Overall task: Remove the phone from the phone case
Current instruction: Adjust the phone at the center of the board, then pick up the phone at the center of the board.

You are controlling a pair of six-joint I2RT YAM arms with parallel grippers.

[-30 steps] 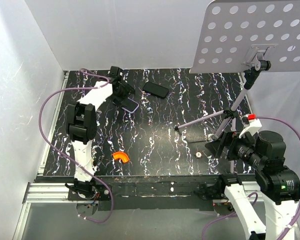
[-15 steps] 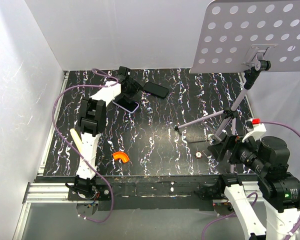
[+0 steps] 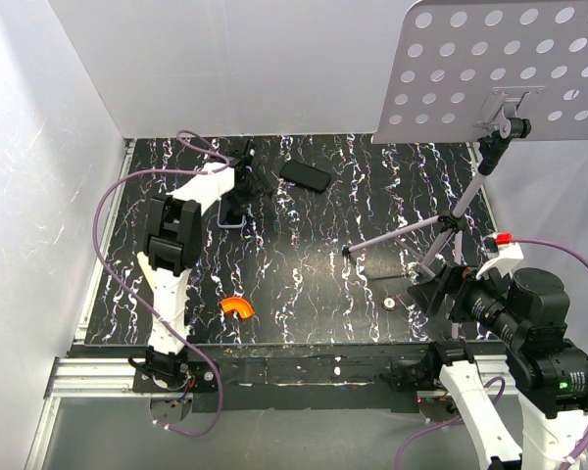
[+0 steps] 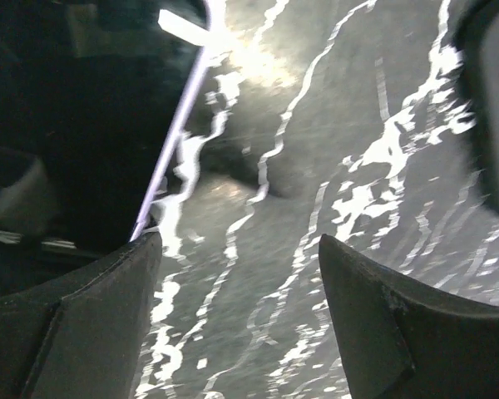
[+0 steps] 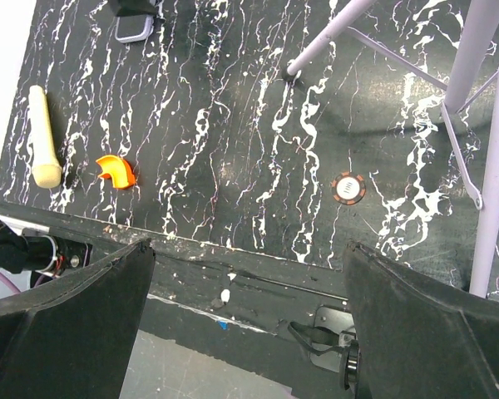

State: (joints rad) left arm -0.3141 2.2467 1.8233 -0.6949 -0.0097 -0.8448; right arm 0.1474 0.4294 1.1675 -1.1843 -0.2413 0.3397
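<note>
A dark phone in a lilac-rimmed case (image 3: 231, 213) lies flat at the far left of the marbled table. In the left wrist view its dark face and lilac edge (image 4: 91, 125) fill the left side. My left gripper (image 3: 243, 191) hovers low right beside it, open and empty (image 4: 241, 249), with its left finger (image 4: 83, 316) at the case's edge. A second flat black slab (image 3: 305, 176) lies a little to the right and shows at the frame edge in the left wrist view (image 4: 495, 100). My right gripper (image 3: 426, 289) is open and empty (image 5: 249, 249) above the table's front right edge.
A music stand with a perforated plate (image 3: 500, 69) and tripod legs (image 5: 474, 100) stands at the right. An orange curved piece (image 3: 237, 306), a poker chip (image 3: 389, 304) and a cream stick (image 5: 41, 137) lie near the front. White walls close the left and back.
My left gripper swung right over the cased phone and then came back. The cased phone has shifted left and nearer. The right arm has shifted slightly.
</note>
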